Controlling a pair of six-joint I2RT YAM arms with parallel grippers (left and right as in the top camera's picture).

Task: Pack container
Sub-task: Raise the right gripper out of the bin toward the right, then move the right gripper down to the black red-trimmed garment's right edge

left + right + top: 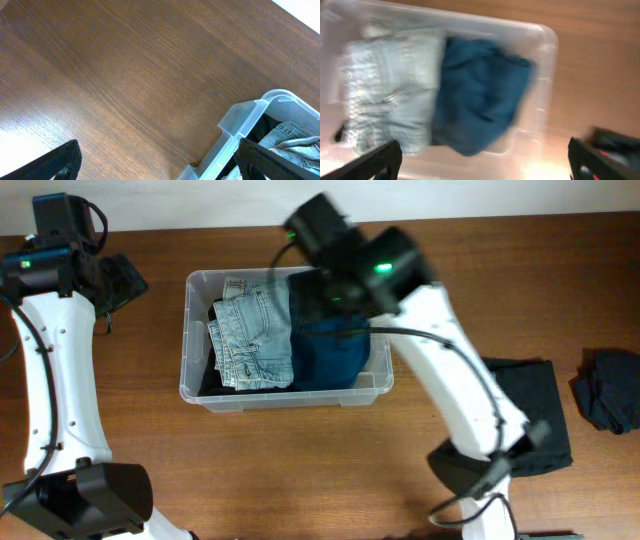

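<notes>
A brown wooden table [300,470] carries the container [286,402] near its middle, partly packed.

Inside it, folded light jeans [255,330] lie on the left and a blue garment [335,355] on the right (something black shows beneath them). The right gripper [482,165] hangs over the container, fingers spread wide with nothing between them. The left gripper [162,165], equally wide and empty, hovers over bare wood just left of the container. Black clothing [530,405] lies well apart on the right.

Folded black cloth [535,415], crumpled dark garment [610,388] on wooden table [300,470]
</notes>
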